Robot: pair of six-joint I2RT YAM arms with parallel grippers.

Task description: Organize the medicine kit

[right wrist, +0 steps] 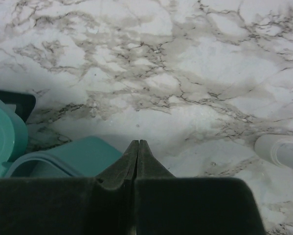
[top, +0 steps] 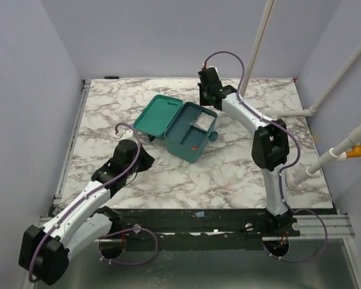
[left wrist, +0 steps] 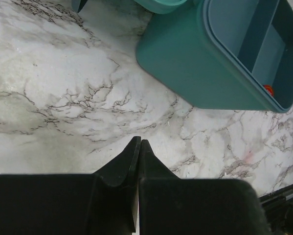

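Left gripper [left wrist: 139,142] and right gripper [right wrist: 138,143] are both seen pinched fully together, with nothing caught between the fingers. Only a corner of the medicine kit [top: 158,116] is caught by either wrist camera. A small orange-red item [left wrist: 268,89] inside is half hidden by the rim and cannot be identified, and a pale cylinder [right wrist: 279,149] is cut off at the right wrist view's edge. From above, the kit is found mid-table [top: 228,174]: teal-green, round-cornered, lid laid open to the left, dividers exposed inside. The left arm is stretched low toward the kit's near-left side, while the right arm is reached over to its far edge.
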